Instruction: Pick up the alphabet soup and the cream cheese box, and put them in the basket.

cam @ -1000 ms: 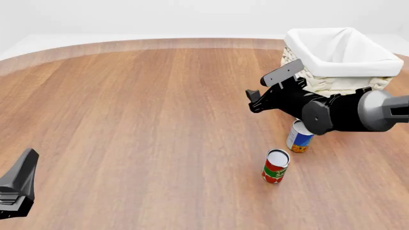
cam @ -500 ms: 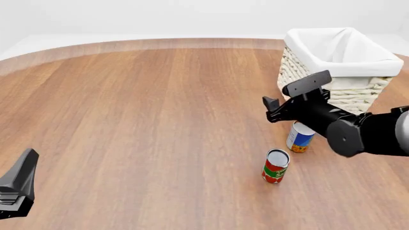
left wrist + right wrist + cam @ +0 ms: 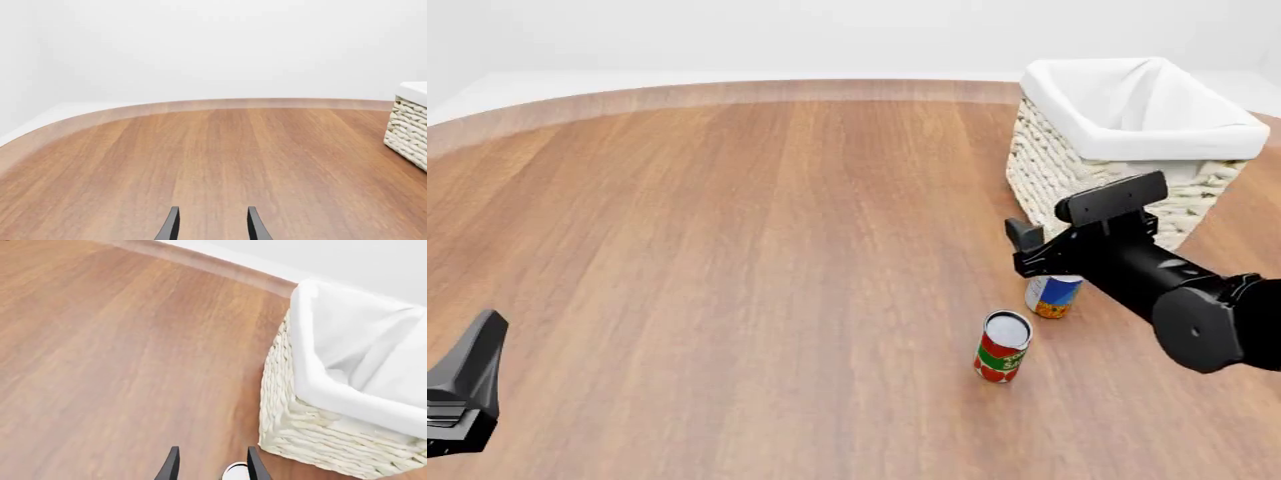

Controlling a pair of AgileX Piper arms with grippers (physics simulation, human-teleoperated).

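The alphabet soup (image 3: 1052, 296) stands upright on the table in front of the basket (image 3: 1054, 170), its top partly covered by my right arm. My right gripper (image 3: 1024, 245) hangs open and empty just above and to the left of the can. In the right wrist view the fingers (image 3: 172, 465) are apart, a sliver of the can's top (image 3: 235, 471) shows beside them, and the basket (image 3: 313, 410) is close ahead. My left gripper (image 3: 461, 390) is open and empty at the near left; its fingers (image 3: 170, 227) are apart over bare wood. The cream cheese box is out of view.
A red and green can (image 3: 1004, 347) stands upright just near-left of the soup can. The basket's woven corner (image 3: 408, 125) shows in the left wrist view. The round wooden table's far edge (image 3: 761, 88) curves across the back.
My right arm has drawn back and down from in front of the basket to just over the soup can. The left arm and both cans have not moved.
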